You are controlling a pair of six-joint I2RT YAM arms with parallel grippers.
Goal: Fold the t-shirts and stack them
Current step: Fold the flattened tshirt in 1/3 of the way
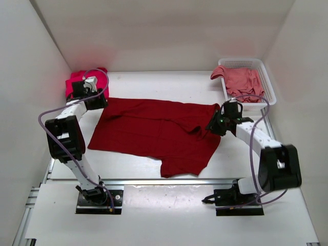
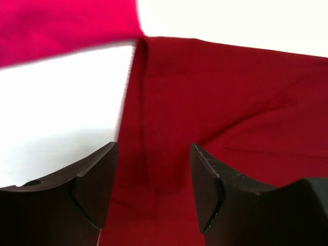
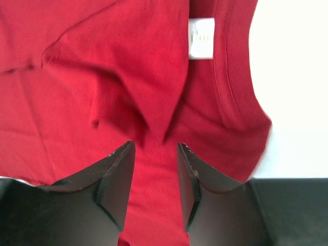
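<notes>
Top external view — left gripper (image 1: 98,104) and right gripper (image 1: 212,126) spread over crimson t-shirt (image 1: 154,130) — salmon t-shirt (image 1: 243,82) in basket (image 1: 241,62).

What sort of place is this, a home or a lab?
Probably a robotics lab test cell: plain white walls box in a white table, left arm and right arm bolted at its near edge, a dark crimson t-shirt spread between them.
</notes>
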